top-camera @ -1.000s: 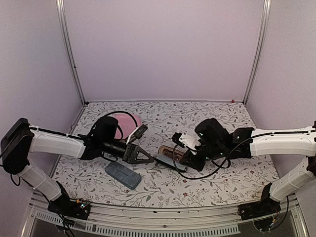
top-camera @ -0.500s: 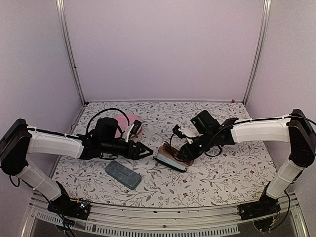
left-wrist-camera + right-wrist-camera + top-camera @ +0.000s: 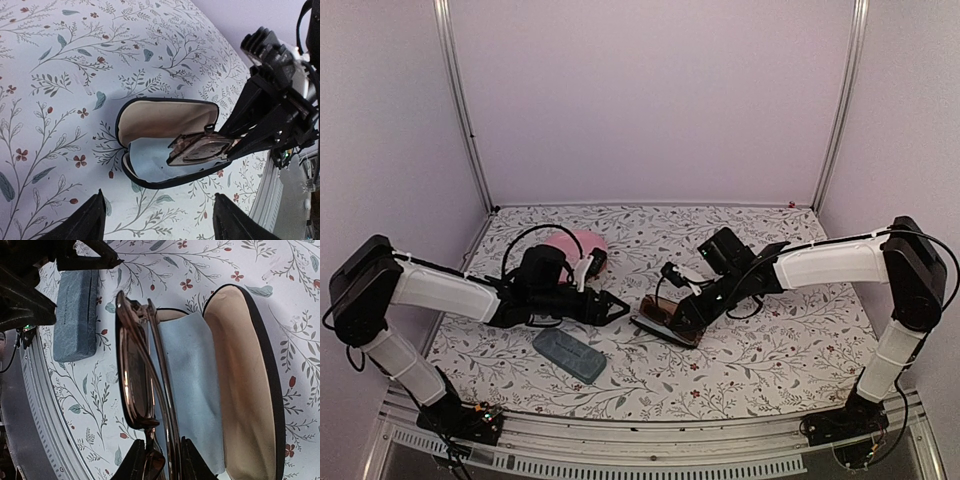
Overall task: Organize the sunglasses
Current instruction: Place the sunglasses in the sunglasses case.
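Sunglasses (image 3: 134, 380) lower, within right tool (image 3: 162, 462)

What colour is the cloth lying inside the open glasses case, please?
Pale blue. The cloth shows best in the right wrist view.

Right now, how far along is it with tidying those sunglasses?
Done: the black case lies open. In hand: the right gripper holds the brown sunglasses over its blue cloth; the left gripper is open. Left: release them, close the case. No second pair shows.
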Motion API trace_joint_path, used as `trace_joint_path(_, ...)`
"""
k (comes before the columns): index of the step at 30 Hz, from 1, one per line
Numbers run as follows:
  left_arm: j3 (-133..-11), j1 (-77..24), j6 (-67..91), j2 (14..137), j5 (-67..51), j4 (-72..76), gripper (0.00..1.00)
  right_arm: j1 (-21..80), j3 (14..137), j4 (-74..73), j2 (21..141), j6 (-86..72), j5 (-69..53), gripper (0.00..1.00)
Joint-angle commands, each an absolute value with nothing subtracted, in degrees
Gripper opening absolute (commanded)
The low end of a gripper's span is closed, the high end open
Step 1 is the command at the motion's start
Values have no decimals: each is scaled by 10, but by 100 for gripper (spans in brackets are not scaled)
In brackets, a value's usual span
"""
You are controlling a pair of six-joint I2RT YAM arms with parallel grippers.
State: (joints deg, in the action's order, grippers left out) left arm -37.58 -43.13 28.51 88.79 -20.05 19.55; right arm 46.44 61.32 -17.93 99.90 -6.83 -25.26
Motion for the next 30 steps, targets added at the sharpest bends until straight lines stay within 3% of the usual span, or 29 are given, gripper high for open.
trace_joint_path(1,-371,-442,276,906,-178,227,74,461,619,-153,1009,-81,-280,24)
trace_joint_path(30,-357,-459,287,930,-142,258,73,461,618,-145,1036,-97,-279,23)
